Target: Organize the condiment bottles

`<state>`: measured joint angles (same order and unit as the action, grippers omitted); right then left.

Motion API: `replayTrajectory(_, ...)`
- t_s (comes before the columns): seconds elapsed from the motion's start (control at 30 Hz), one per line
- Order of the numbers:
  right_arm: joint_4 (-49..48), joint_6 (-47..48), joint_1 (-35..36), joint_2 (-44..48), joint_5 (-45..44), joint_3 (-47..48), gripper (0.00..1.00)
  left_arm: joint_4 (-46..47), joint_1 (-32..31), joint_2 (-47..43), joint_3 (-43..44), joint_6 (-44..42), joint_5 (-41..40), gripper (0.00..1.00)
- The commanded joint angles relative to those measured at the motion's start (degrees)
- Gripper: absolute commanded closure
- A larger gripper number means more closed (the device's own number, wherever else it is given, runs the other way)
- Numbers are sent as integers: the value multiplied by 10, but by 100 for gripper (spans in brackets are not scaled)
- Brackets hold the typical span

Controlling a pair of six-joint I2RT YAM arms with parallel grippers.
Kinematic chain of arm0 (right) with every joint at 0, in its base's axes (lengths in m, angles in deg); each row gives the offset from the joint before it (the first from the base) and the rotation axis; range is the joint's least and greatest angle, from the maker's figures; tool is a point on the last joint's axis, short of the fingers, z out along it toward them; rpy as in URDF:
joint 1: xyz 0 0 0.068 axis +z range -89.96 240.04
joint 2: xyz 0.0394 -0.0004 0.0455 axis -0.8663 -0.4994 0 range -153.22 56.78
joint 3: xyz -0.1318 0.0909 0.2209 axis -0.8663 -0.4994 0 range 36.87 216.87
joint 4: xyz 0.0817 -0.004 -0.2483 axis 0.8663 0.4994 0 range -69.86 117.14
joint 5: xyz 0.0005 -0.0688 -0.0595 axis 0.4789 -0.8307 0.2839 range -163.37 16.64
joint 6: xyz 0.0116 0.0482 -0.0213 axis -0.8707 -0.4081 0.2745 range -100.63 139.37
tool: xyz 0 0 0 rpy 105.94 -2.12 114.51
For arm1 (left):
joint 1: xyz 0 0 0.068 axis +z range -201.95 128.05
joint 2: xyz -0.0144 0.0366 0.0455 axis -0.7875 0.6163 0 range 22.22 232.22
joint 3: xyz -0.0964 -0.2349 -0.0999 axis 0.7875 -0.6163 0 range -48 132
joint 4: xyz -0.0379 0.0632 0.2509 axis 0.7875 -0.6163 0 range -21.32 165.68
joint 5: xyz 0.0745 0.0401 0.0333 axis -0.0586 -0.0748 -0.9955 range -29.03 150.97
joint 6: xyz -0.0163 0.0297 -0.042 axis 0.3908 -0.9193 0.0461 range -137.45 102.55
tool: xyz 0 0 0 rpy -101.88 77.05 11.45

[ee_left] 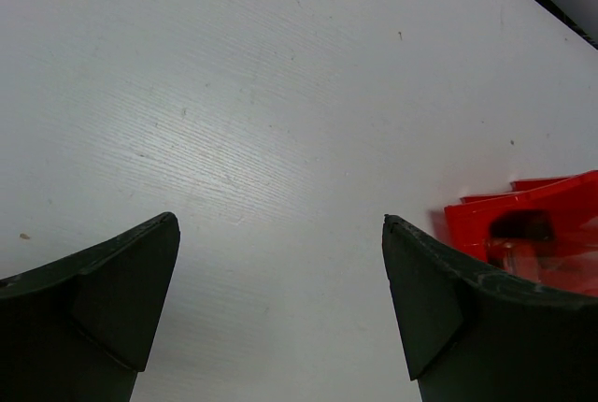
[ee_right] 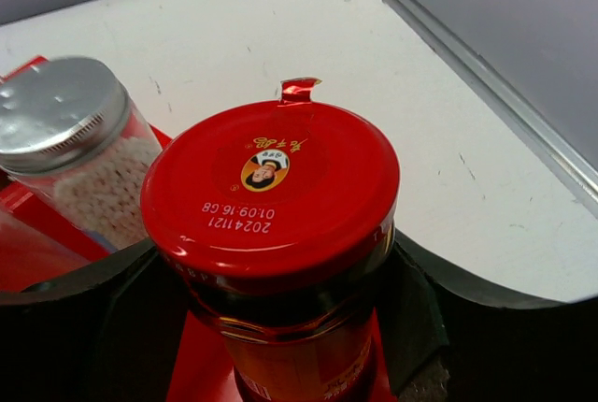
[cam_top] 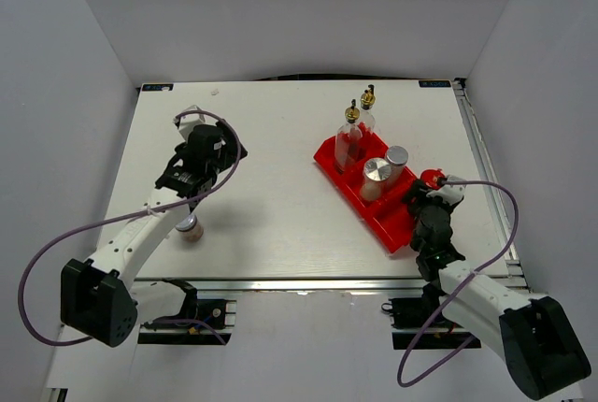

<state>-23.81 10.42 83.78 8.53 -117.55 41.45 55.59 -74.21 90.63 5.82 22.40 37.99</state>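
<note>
Red plastic shows beneath the red-lidded jar (ee_right: 271, 187), but its base is cut off by the wrist view's lower edge, so I cannot tell whether it stands in the bin (cam_top: 392, 224) or hangs above it. The right claw (ee_right: 290, 318) is clamped on this jar, one dark finger pressed to each side below the lid. From above only the lid shows, at the bin's right side, with the arm covering the rest.

The left claw (ee_left: 280, 234) stands wide apart with nothing between its fingers, over bare table (cam_top: 271, 131). In its view the bin is cut off by the right finger and the frame edge, and what lies inside is a blur.

There are six containers:
- **Glass bottles (cam_top: 352, 136):** two, with gold tops, at the bin's far end. The nearer one stands inside the bin. I cannot tell whether the farther one (cam_top: 367, 103) is in the bin or just behind it.
- **Silver-lidded shakers:** three. Two (cam_top: 377, 178) stand side by side in the bin's middle. The third shaker (cam_top: 190, 227) stands on the table well apart from the bin, half hidden under the left arm.
- **Jar:** one.

There is one bin.
</note>
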Motion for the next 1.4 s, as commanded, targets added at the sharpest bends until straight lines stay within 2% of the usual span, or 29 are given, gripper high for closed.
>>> replayTrajectory(0.0, -127, -29, -13, -17, 7, -3, 94, -6, 2, -21, -3, -6, -19, 2)
replayTrajectory(0.2, -195, -35, -18, -58, 39, -24, 79, 1, 2, -32, -17, 0, -13, 2)
replayTrajectory(0.33, -208, -23, -19, -74, 46, -25, 60, 7, 2, -38, -24, -2, -17, 2)
replayTrajectory(0.43, -209, -31, -19, -85, 43, -25, 52, -6, 2, -39, -19, -1, -26, 2)
replayTrajectory(0.7, -181, -30, -18, -81, 37, -19, 40, -8, 2, -56, -28, 7, -16, 2)
replayTrajectory(0.8, -169, -28, -19, -70, 38, -20, 33, -16, 2, -58, -33, 10, -20, 2)
replayTrajectory(0.9, -158, -26, -19, -62, 37, -18, 30, -23, 2, -61, -32, 11, -20, 2)
replayTrajectory(0.93, -151, -23, -19, -62, 37, -17, 22, -24, 2, -62, -33, 11, -20, 2)
replayTrajectory(1.3, -109, -12, -19, -32, 48, -7, 19, -39, 2, -86, -38, 16, -18, 2)
replayTrajectory(1.37, -96, -6, -19, -18, 53, 2, 14, -48, 2, -93, -36, 16, -19, 2)
